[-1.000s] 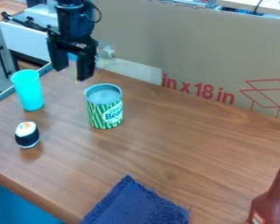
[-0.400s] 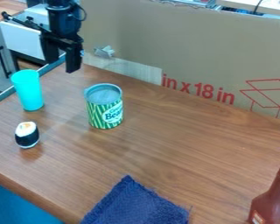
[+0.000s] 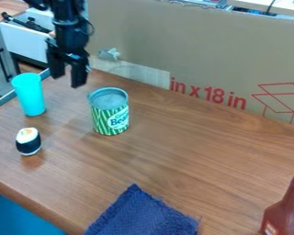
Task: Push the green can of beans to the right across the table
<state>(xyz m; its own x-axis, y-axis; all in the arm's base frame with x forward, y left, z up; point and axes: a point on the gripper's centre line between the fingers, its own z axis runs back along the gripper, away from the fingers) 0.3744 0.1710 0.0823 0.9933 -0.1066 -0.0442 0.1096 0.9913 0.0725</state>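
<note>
Gripper (image 3: 67, 72) at 10 o'clock, fingers well apart, empty; cup (image 3: 29, 95) at its 8, can (image 3: 109, 120) its 5. Probably early: nothing grasped, pickup and placing remain.

Even, moderately bright illumination falls on the wooden tabletop (image 3: 192, 137), with a pale, diffuse sheen across its right-hand part. Shadows are soft: a faint, brownish patch lies below the sushi piece (image 3: 28, 141), and a broad, weak darkening spreads on the wood near the striped can (image 3: 110, 111). The cardboard panel (image 3: 198, 50) is evenly lit and free of strong glare. The black gripper (image 3: 68, 78) appears as a dark mass with little surface detail. Fine detail is soft throughout; the can's lettering is indistinct. The light's source cannot be determined.
</note>
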